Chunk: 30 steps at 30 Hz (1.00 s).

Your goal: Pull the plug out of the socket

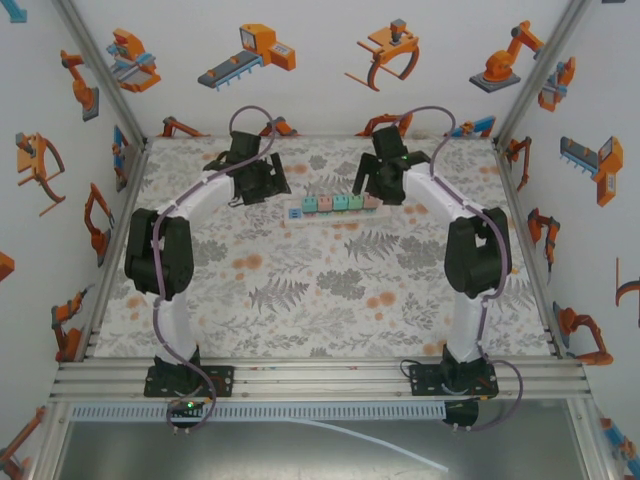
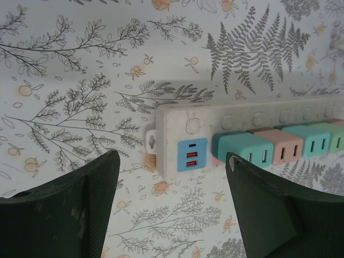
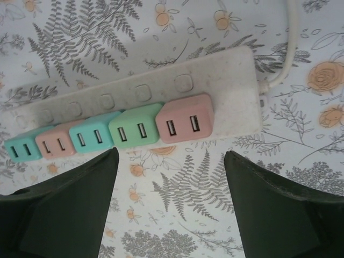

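**Socket lying between released jaws**

The socket (image 1: 335,208) is lying mid-worktop (image 1: 300,300), carrying a row of plugs (image 3: 131,129). Left jaws are standing spread, empty, beside its left end; right jaws likewise by its right end.

The counter (image 1: 300,300) has a surface printed with grey ferns and orange flowers. The socket (image 3: 236,91) lies flat on it toward the far middle, carrying five plugs (image 3: 134,129) in a row. Its white cord (image 3: 287,48) trails off the right end.
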Each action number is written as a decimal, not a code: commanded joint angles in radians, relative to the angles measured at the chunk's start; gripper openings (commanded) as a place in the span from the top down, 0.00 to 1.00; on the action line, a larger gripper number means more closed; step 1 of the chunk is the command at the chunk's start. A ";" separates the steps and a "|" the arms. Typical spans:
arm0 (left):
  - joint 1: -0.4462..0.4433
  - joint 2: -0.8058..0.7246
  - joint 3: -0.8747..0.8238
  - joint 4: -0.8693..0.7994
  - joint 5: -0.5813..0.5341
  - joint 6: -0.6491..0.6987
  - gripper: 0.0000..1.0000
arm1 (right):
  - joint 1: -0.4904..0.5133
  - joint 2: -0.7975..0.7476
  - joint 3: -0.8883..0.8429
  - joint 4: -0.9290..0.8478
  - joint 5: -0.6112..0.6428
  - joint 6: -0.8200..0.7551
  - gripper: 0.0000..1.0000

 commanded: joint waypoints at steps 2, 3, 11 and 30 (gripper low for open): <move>-0.011 0.043 0.038 -0.040 -0.019 -0.035 0.30 | -0.004 -0.005 0.035 -0.012 0.088 -0.018 0.36; -0.012 0.052 0.039 -0.040 -0.020 -0.033 0.31 | -0.004 -0.001 0.040 -0.011 0.089 -0.020 0.39; -0.022 0.106 0.043 -0.040 0.005 -0.030 0.37 | -0.003 0.043 0.137 -0.260 0.175 0.594 0.47; -0.045 0.139 0.012 -0.043 0.030 -0.009 0.43 | -0.002 0.404 0.638 -0.706 0.129 0.829 0.47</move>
